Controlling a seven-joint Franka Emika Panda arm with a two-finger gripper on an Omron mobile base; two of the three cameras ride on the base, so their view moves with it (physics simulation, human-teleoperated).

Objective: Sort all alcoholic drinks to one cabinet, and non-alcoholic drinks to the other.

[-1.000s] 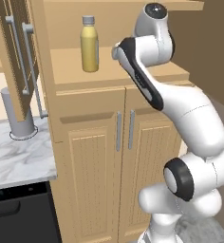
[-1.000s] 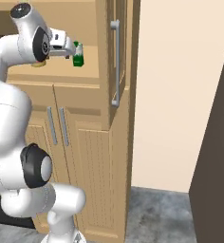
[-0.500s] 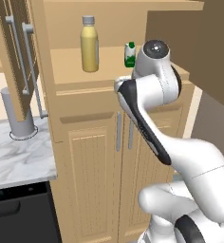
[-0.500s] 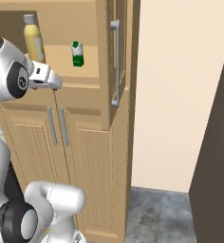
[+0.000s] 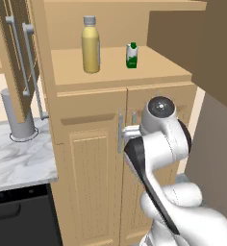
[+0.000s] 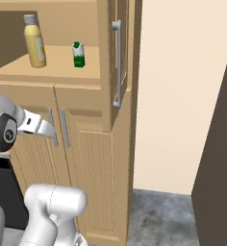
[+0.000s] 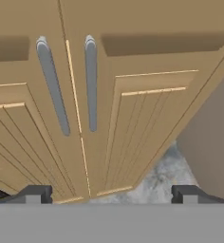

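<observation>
- Left base view: yellow bottle (image 5: 90,45) and green-and-white carton (image 5: 132,55) upright on the pantry unit's (image 5: 86,163) open shelf.
- Hand view: gripper (image 7: 111,193) spread wide, empty, facing silver bar handles (image 7: 91,80).

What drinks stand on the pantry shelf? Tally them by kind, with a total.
Tall yellow bottle: 1
Green-and-white carton: 1
Total: 2

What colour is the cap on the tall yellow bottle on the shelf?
Pale grey; the tall yellow bottle shows it best in the left base view.
</observation>
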